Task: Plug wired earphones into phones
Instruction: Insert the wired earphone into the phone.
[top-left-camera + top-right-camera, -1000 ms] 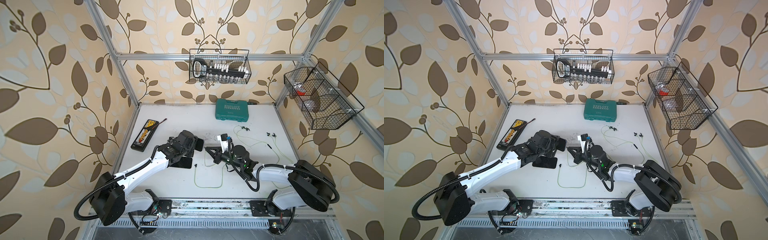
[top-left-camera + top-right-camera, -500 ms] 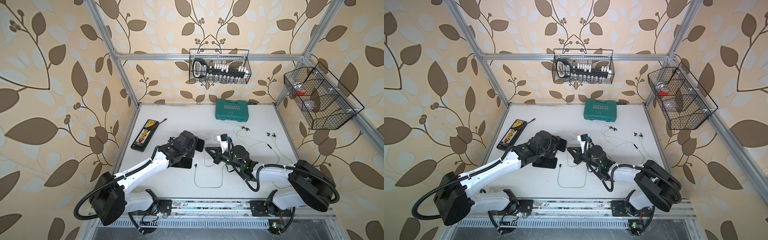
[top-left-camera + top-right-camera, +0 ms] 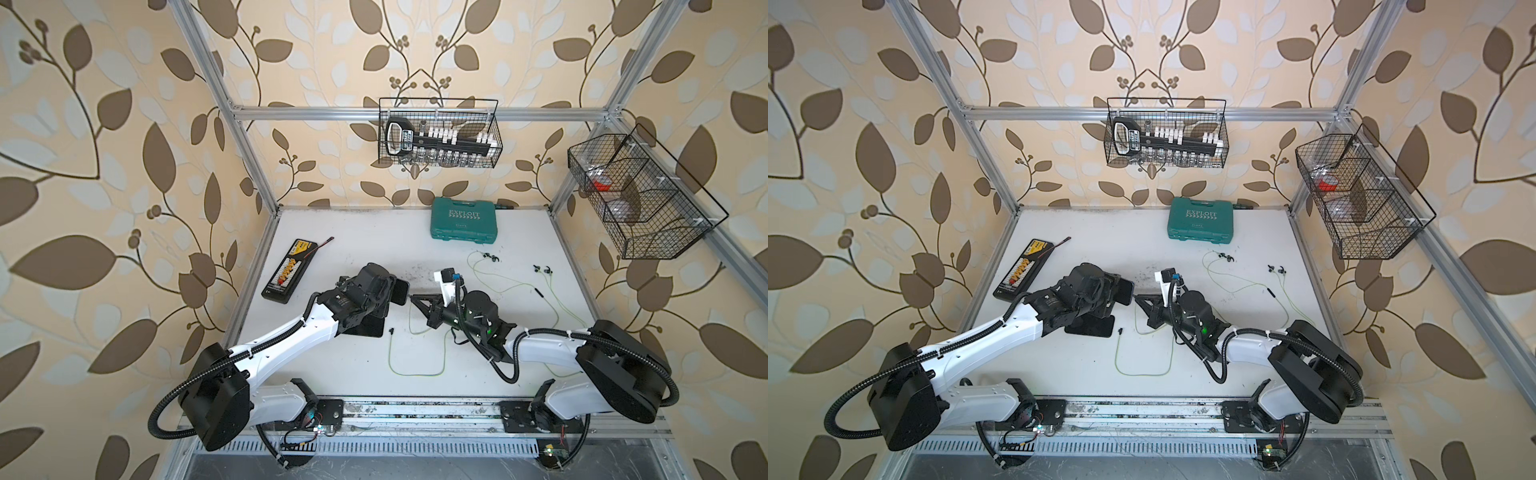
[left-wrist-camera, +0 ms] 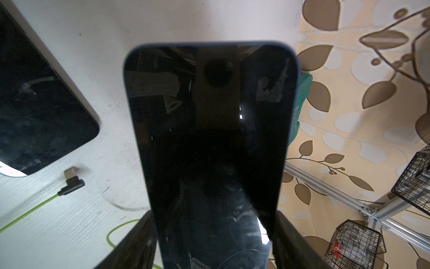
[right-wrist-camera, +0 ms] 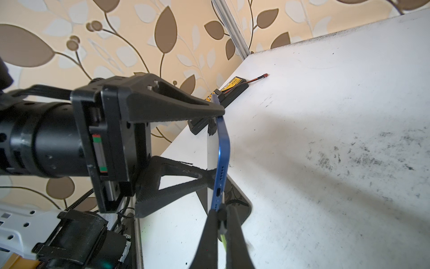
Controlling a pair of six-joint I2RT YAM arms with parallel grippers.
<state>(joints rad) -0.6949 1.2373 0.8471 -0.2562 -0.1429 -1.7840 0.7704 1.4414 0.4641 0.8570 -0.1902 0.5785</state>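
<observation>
My left gripper (image 3: 388, 291) is shut across a glossy black phone (image 4: 209, 139) with a blue rim (image 5: 222, 149) and holds it clear of the table, its bottom edge toward the right arm. My right gripper (image 5: 221, 216) is shut on a small black earphone plug (image 5: 222, 224), whose yellow-green cable (image 5: 223, 241) trails back between the fingers. The plug's tip sits at the phone's bottom edge beside the port (image 5: 218, 192), which shows open. The other phone (image 3: 365, 329) lies flat under the left wrist, with a loose angled plug (image 4: 71, 184) beside it.
Yellow-green cables loop over the table (image 3: 415, 373), with earbuds (image 3: 490, 258) and an inline remote (image 3: 539, 292) at the right. A long black case (image 3: 286, 276) lies at the left edge and a teal tool case (image 3: 464, 224) at the back. Wire baskets (image 3: 440, 133) hang on the frame.
</observation>
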